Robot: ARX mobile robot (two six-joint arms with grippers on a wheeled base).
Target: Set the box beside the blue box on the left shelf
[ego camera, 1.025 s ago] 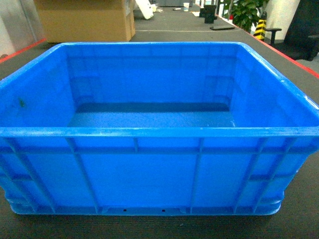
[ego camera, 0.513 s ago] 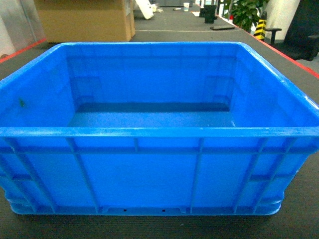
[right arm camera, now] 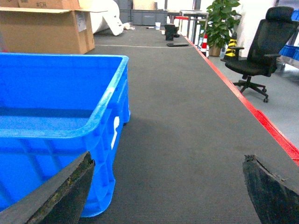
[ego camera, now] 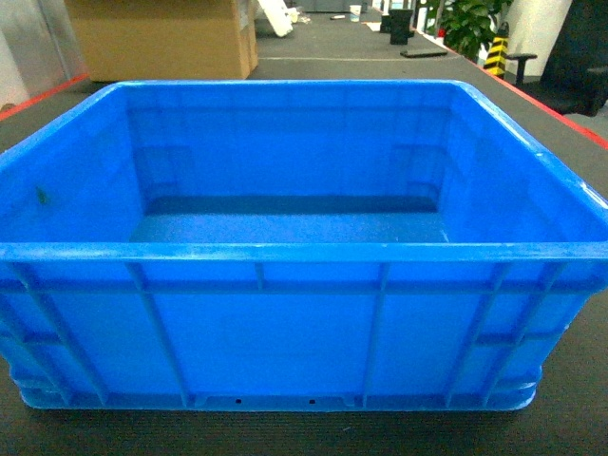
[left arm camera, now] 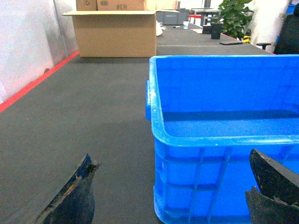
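Note:
The box (ego camera: 285, 323) is a large bright blue crate with ribbed walls, standing empty on the dark ribbed mat and filling most of the head view. My left gripper (left arm camera: 171, 158) is open, low in front of the box's (left arm camera: 219, 121) left front corner; its fingers (left arm camera: 74, 196) straddle that corner without touching it. My right gripper (right arm camera: 168, 157) is open too, beside the right front corner of the box (right arm camera: 51, 116), with that corner and mat showing between its fingers (right arm camera: 268, 191). Neither gripper shows in the head view. The left shelf and the other blue box are out of view.
A big cardboard carton (ego camera: 161, 38) stands behind the crate at the far left. A red floor stripe (right arm camera: 261, 121) runs along the mat's right edge, with an office chair (right arm camera: 261, 51) and a potted plant (right arm camera: 219, 23) beyond it. A white wall (left arm camera: 23, 51) borders the left.

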